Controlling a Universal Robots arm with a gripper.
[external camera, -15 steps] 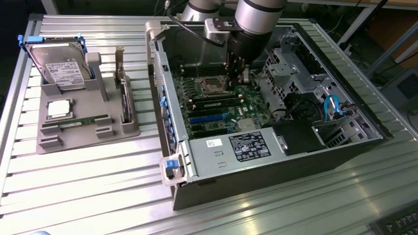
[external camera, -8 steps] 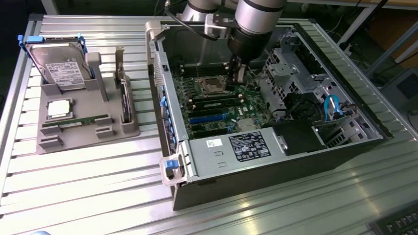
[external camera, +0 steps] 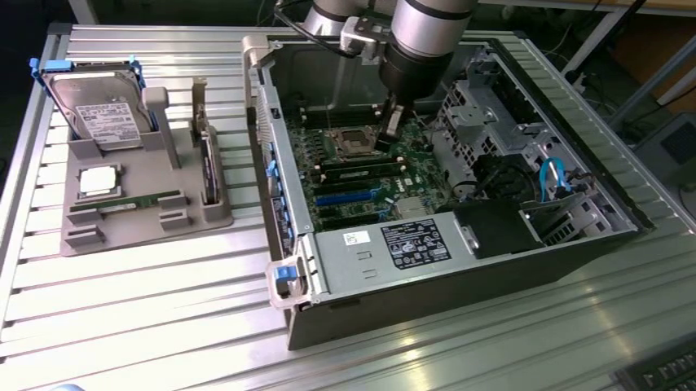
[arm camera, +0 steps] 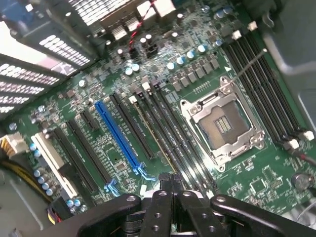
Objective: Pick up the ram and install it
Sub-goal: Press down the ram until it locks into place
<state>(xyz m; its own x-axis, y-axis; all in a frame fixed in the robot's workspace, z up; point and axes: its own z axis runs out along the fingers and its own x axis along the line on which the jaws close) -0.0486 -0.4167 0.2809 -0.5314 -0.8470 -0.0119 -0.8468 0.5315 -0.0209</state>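
Observation:
The ram (external camera: 125, 201), a thin green stick, lies flat in the grey holder (external camera: 147, 232) at the exterior view's left, far from my gripper. My gripper (external camera: 389, 134) hangs inside the open computer case (external camera: 293, 277), low over the motherboard (external camera: 408, 175) beside the CPU socket (external camera: 354, 144). In the wrist view the gripper (arm camera: 170, 183) is shut, its black fingertips (arm camera: 165, 180) together with nothing seen between them. They hover just over the long black memory slots (arm camera: 170, 128) next to the empty socket (arm camera: 222, 126). One slot shows a thin brownish line (arm camera: 153, 133); I cannot tell what it is.
The holder also carries a hard drive (external camera: 100, 114), a square silver processor (external camera: 98, 181) and an upright dark card (external camera: 204, 151). Inside the case are the power supply (external camera: 413, 243), drive cages (external camera: 490, 114), blue cables (external camera: 552, 177) and a blue expansion slot (arm camera: 118, 136).

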